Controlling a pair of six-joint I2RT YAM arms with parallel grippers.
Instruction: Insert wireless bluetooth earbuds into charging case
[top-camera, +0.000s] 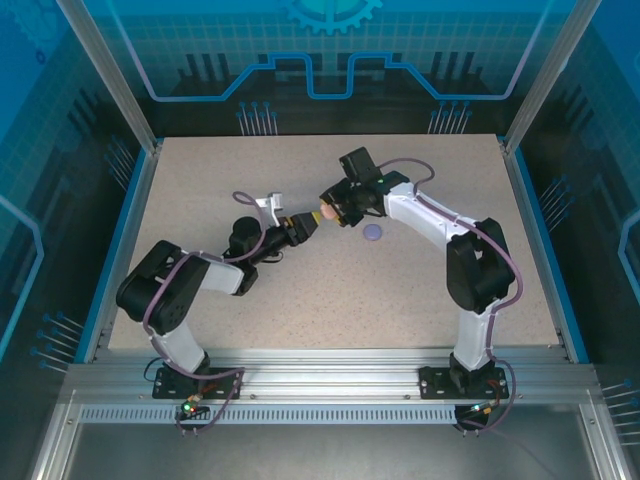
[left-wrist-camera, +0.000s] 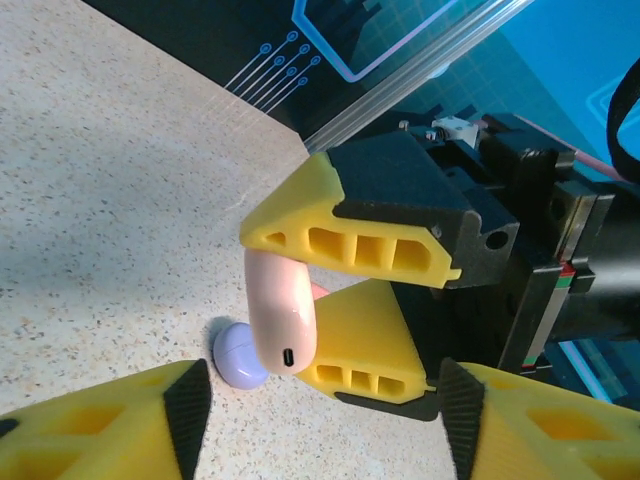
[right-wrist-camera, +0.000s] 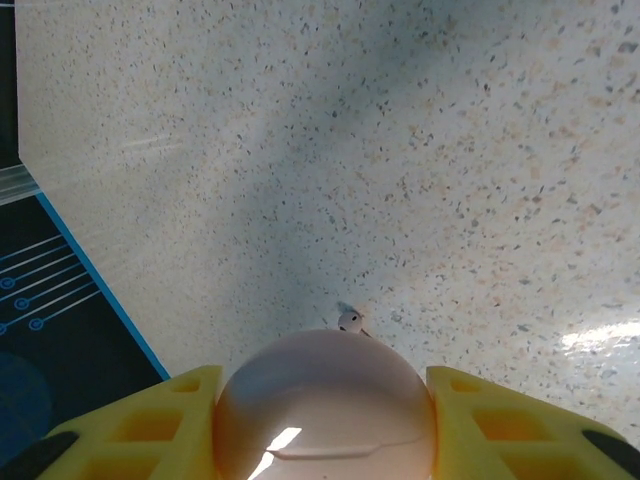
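My right gripper (top-camera: 335, 208) is shut on a pale pink charging case (top-camera: 322, 214) and holds it above the middle of the table. In the right wrist view the closed case (right-wrist-camera: 325, 410) sits between the two yellow fingers (right-wrist-camera: 480, 420). Just beyond it, one tiny pale earbud (right-wrist-camera: 350, 321) lies on the table. My left gripper (top-camera: 305, 222) faces the case end-on from the left. In its wrist view the left gripper (left-wrist-camera: 320, 420) stands open just short of the pink case (left-wrist-camera: 283, 310), with nothing between its pads. A purple case (left-wrist-camera: 238, 355) lies on the table beneath.
The purple case (top-camera: 373, 232) lies just right of the two grippers. The speckled table (top-camera: 400, 300) is bordered by a blue edge and metal frame posts (top-camera: 110, 75).
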